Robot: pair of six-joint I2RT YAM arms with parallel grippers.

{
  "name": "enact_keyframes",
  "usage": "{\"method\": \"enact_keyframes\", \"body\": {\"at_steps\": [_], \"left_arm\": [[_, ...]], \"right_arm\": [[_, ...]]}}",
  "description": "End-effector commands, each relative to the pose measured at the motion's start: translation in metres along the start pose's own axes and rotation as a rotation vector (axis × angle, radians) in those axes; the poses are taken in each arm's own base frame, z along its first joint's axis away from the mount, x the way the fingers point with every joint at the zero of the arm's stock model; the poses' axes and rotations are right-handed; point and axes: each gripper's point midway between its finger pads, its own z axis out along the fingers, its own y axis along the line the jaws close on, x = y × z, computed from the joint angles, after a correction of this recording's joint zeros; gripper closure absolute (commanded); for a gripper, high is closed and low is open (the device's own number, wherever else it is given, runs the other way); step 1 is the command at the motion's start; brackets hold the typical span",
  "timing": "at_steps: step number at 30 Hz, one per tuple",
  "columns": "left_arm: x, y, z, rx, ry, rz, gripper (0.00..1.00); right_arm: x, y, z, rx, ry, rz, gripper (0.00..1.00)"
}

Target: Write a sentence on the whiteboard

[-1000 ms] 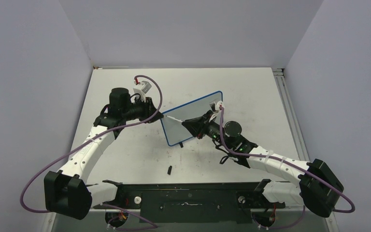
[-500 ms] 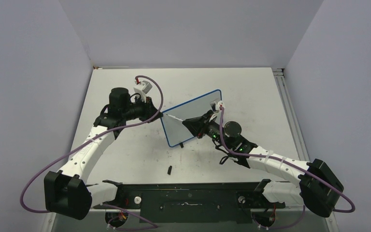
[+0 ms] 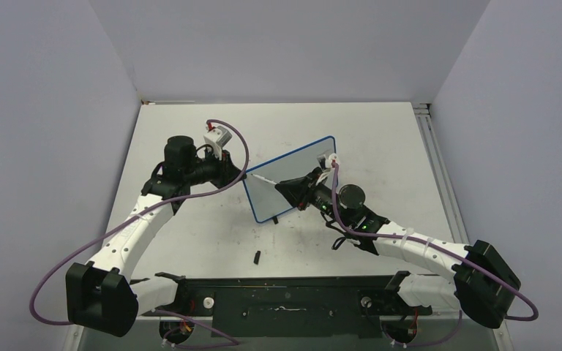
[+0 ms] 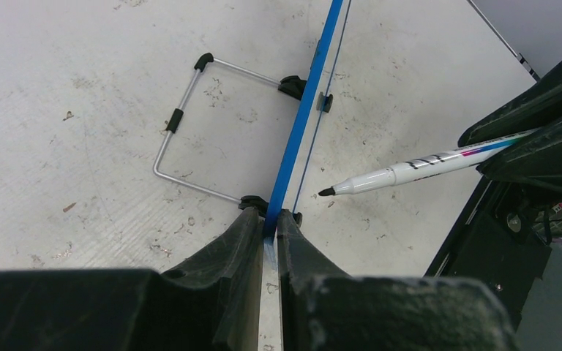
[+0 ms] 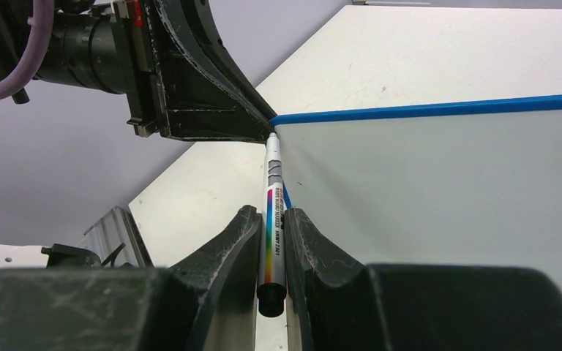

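The whiteboard [image 3: 287, 178] with its blue frame stands upright mid-table. Its face [image 5: 446, 190] shows blank; no sentence is visible. My left gripper [image 3: 240, 174] is shut on the board's left top corner, its jaws pinching the blue edge [image 4: 300, 117]. My right gripper [image 3: 293, 186] is shut on a white marker [image 5: 273, 219] with a rainbow stripe. The marker [image 4: 417, 167] is uncapped, and its black tip [image 4: 326, 191] is at the board's upper left corner, right by the surface. I cannot tell whether it touches.
The board's wire stand [image 4: 190, 124] rests on the scuffed table behind it. A small black cap [image 3: 257, 257] lies on the table in front of the board. A black rail [image 3: 285, 296] runs along the near edge.
The left arm's elbow and wrist shifted slightly; its grip on the board holds. The marker and right arm stay almost still.
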Motion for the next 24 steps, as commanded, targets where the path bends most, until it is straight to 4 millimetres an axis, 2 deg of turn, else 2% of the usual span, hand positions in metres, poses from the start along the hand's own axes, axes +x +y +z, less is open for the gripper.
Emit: {"method": "enact_keyframes", "body": {"at_steps": [1,24], "left_arm": [[-0.002,-0.002,-0.002,0.018,-0.010,0.037,1.00],[-0.001,-0.005,-0.002,0.037,-0.004,0.042,1.00]], "right_arm": [[-0.023,0.011,0.003,-0.033,-0.088,-0.027,0.95],[-0.011,0.009,0.015,-0.030,-0.065,-0.025,0.95]]}}
